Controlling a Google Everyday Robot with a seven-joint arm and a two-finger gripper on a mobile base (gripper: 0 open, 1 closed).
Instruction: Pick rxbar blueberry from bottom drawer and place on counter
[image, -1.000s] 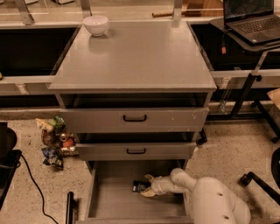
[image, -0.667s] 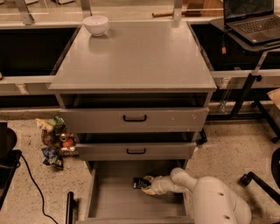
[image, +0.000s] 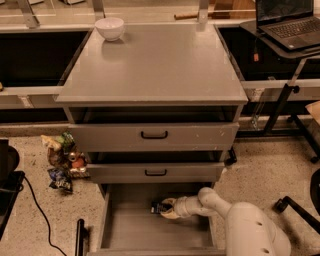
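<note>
Camera view: bottom drawer (image: 131, 226) holds rxbar blueberry (image: 156, 207); gripper (image: 165, 208) inside, perhaps touching.

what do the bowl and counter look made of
The white bowl: likely glazed ceramic, maybe plastic; smooth with a soft sheen. The counter: matte grey laminate or painted metal; flat, no glare. The gripper sits in the bottom drawer by the rxbar blueberry.

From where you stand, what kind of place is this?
Probably a lab or office work area: an open laptop, a grey drawer cabinet with a flat counter, and snack packets heaped on the speckled floor. The gripper is in the open bottom drawer, at a small dark bar.
</note>
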